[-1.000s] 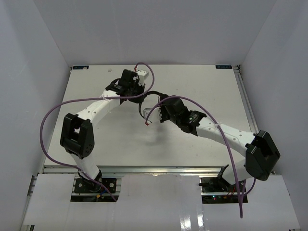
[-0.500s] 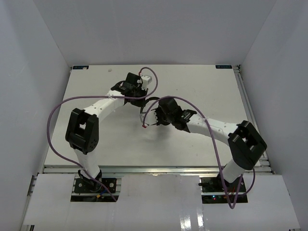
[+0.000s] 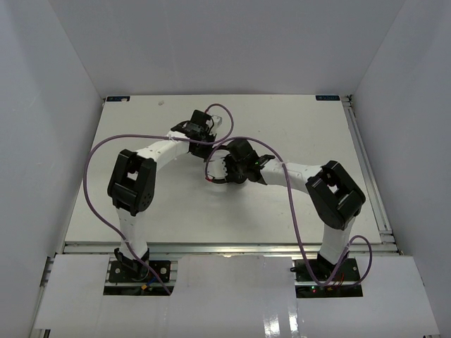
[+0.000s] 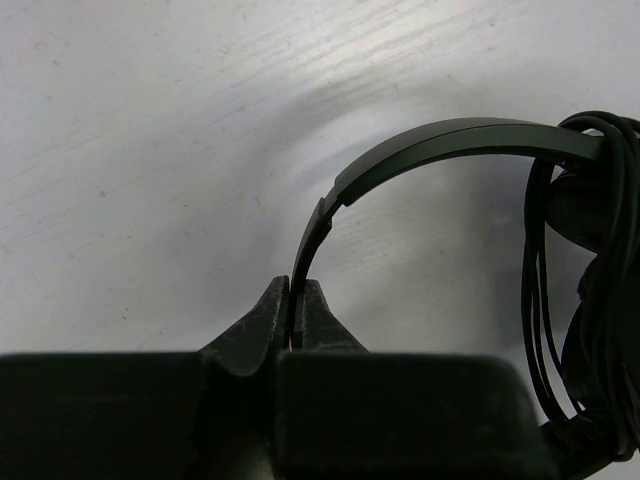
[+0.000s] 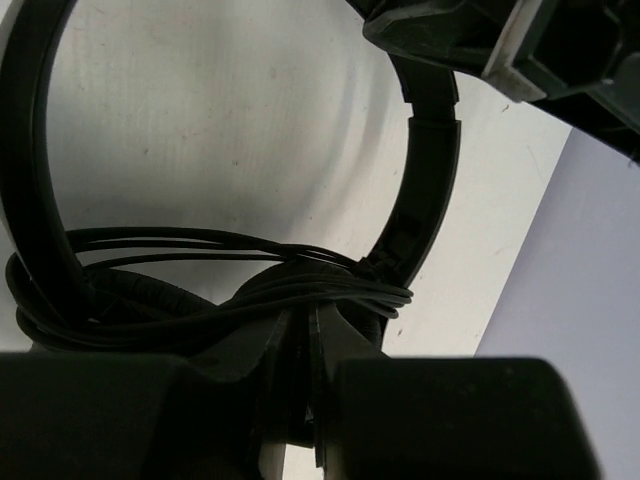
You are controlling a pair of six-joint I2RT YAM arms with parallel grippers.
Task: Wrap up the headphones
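The black headphones (image 3: 215, 159) are held between my two grippers at mid-table. In the left wrist view the left gripper (image 4: 297, 300) is shut on the lower end of the thin headband (image 4: 440, 140). Several turns of the thin black cable (image 4: 545, 300) hang across the band at the right. In the right wrist view the right gripper (image 5: 310, 325) sits under the cable turns (image 5: 300, 285), which cross both sides of the headband (image 5: 425, 170) over the earcups (image 5: 140, 300). Its jaws are closed to a thin slit on a strand of cable. The right arm's purple robot cable ends in a red tip near the gripper.
Thick purple robot cables (image 3: 95, 151) loop from both arms, one (image 3: 292, 204) over the right forearm. White walls enclose the table (image 3: 296, 120) on three sides. The left gripper's body (image 5: 500, 50) shows close above the headband in the right wrist view.
Both arms have folded inward and their elbows have swung toward the middle. The right gripper has moved left toward the headphones with the cable. The left gripper has moved down.
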